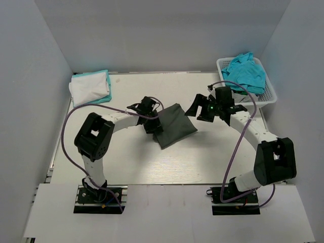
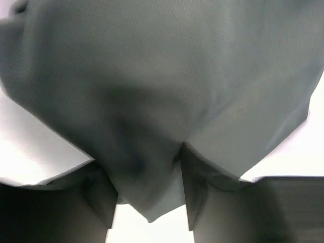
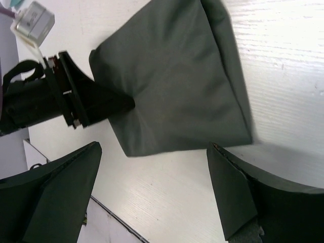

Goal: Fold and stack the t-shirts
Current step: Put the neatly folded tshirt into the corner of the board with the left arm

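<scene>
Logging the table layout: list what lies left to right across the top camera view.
From the left: stack of folded shirts, white over turquoise → left claw → dark grey shirt, pinched at its left edge → right claw, open → white basket holding a crumpled turquoise shirt.

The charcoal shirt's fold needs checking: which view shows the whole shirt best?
Top external: the charcoal shirt lies folded mid-table, entirely in frame. Right wrist shows it larger but cropped at the top, the left gripper pinching its edge. Left wrist shows only blurred cloth close up.
</scene>
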`<state>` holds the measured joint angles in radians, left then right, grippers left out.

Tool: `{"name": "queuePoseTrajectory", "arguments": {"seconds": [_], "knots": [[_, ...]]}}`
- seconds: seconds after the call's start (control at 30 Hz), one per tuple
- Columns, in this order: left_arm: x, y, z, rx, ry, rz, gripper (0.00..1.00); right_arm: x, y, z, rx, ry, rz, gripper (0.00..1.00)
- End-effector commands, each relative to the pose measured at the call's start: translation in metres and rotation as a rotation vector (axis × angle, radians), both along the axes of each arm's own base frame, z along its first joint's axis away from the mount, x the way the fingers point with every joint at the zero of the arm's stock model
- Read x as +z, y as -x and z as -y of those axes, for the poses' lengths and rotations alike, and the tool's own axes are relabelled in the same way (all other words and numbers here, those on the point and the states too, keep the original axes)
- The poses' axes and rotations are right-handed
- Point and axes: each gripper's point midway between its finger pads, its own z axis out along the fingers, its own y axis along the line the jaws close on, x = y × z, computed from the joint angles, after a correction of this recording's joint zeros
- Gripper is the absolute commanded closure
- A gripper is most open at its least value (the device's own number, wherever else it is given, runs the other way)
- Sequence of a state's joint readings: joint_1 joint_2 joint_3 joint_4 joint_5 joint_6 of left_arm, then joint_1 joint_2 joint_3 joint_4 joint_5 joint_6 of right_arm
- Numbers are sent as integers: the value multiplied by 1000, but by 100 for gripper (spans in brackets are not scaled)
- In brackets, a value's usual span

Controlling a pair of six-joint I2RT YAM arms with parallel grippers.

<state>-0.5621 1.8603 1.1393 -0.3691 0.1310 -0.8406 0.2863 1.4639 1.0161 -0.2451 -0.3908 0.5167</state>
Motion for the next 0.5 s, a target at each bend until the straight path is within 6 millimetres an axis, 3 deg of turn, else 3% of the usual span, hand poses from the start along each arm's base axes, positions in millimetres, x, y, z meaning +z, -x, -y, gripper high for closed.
{"name": "queuePoseTrajectory", "arguments": {"seconds": [0.0,0.07,0.1,0.17,0.4,0.47], "knots": [[-41,10,-30,34,-218,-104,52,7,5,10,-25,11,17,10],[-45,10,-37,37,-269,-116,65,8,7,17,-44,22,23,10],[-41,5,-36,33,-275,-103,86,6,9,17,-47,26,18,10],[-38,0,-38,18,-293,-79,100,8,12,23,-63,39,19,10],[7,-38,-45,-186,-353,145,100,10,19,33,-89,52,25,10],[23,-53,-57,-209,-421,211,100,13,19,35,-99,56,39,10]]}}
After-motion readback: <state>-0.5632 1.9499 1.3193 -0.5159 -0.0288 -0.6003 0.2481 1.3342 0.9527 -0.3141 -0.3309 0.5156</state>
